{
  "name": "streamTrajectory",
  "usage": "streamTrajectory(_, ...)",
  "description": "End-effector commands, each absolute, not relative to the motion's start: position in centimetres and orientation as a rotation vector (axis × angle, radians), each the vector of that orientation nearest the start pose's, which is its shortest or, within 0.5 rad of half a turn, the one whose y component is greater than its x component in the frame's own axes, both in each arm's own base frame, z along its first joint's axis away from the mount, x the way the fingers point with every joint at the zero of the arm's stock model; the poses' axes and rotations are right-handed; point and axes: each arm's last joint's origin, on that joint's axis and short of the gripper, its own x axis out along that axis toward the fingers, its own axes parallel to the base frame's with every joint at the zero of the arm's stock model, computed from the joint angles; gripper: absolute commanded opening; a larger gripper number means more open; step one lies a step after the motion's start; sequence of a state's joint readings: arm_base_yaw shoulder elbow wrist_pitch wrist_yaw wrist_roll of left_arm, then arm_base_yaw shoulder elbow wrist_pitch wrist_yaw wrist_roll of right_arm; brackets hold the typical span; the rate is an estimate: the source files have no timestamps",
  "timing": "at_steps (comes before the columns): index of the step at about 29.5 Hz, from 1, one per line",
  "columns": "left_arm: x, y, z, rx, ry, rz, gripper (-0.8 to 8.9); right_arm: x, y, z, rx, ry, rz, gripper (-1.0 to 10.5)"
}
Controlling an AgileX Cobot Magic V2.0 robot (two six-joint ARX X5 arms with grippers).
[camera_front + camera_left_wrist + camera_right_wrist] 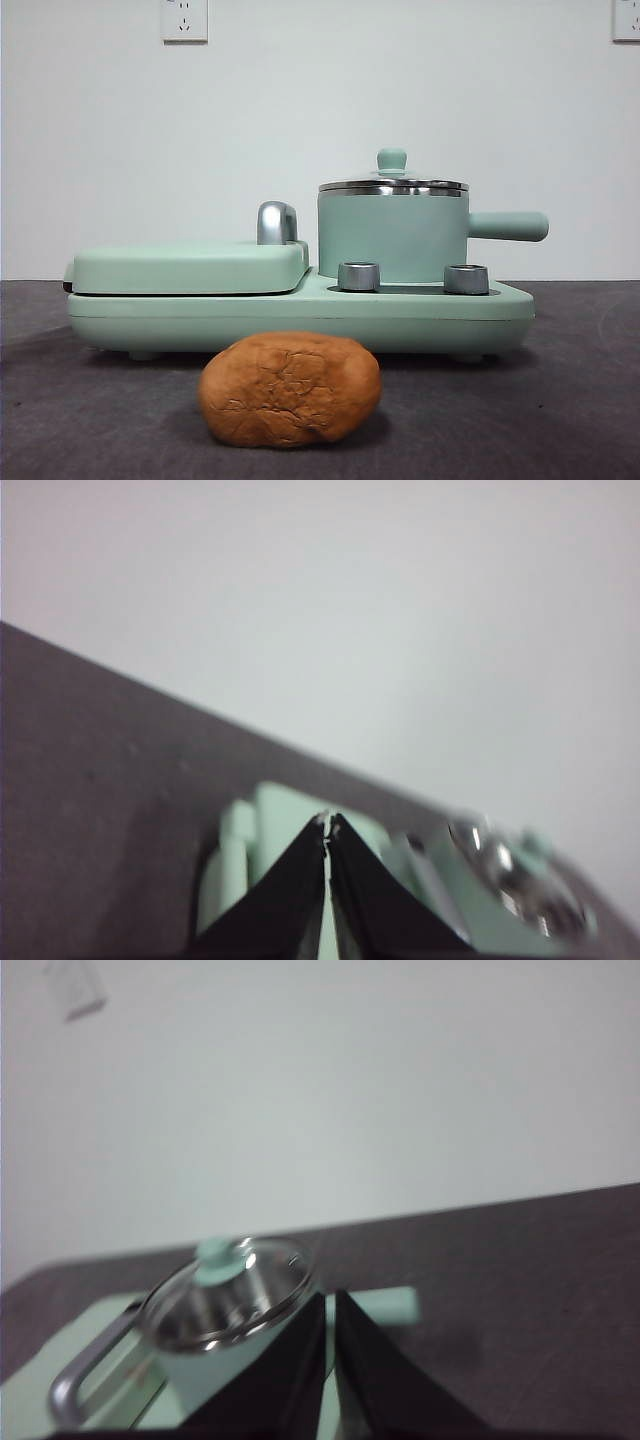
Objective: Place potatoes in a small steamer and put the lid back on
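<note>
Nearest you in the front view, the potato (290, 389) lies alone on the dark table (80, 420), just in front of the mint-green cooker base (300, 310) and touching nothing else. Behind it, two steel dials (359, 276) sit on the base. Further back you have the flat griddle lid (185, 267) on the left, with its chrome handle (277, 222), and the small steamer (392, 238) on the right, its side handle pointing right. The lid (392, 184) sits on the steamer's rim. Your left gripper (328, 825) and right gripper (330, 1298) both point level toward the cooker, held back from it, jaws pressed together, holding nothing
</note>
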State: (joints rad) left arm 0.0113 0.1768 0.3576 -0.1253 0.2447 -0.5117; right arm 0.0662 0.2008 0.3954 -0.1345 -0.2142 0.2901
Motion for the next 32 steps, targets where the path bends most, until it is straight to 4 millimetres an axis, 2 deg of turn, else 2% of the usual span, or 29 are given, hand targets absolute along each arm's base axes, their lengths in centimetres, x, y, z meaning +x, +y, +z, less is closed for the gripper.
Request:
streamTrajectory(1,8.7,-0.9,28.0,-0.322,0.036,-0.337,0.07,9.1,1.4,28.4,0.182,0.010,0.340,0.1)
streamTrajectory(7,10.5,-1.4,31.0,-0.105,0.155,-0.533,0.06,11.5,2.0,30.4,-0.022,0.112,0.495,0.1)
streamTrajectory(14,14.4,-2.1,33.1,0.096,0.206,-0.639,0.06,14.1,2.4,31.6,-0.186,0.218,0.559,0.1)
streamTrajectory(23,19.5,-5.2,34.4,0.253,0.231,-0.797,0.06,16.0,3.2,31.8,-0.233,0.251,0.597,0.1)
streamTrajectory(32,22.3,-9.1,34.6,0.345,0.236,-0.925,0.09,16.3,4.2,31.7,-0.253,0.246,0.624,0.1)
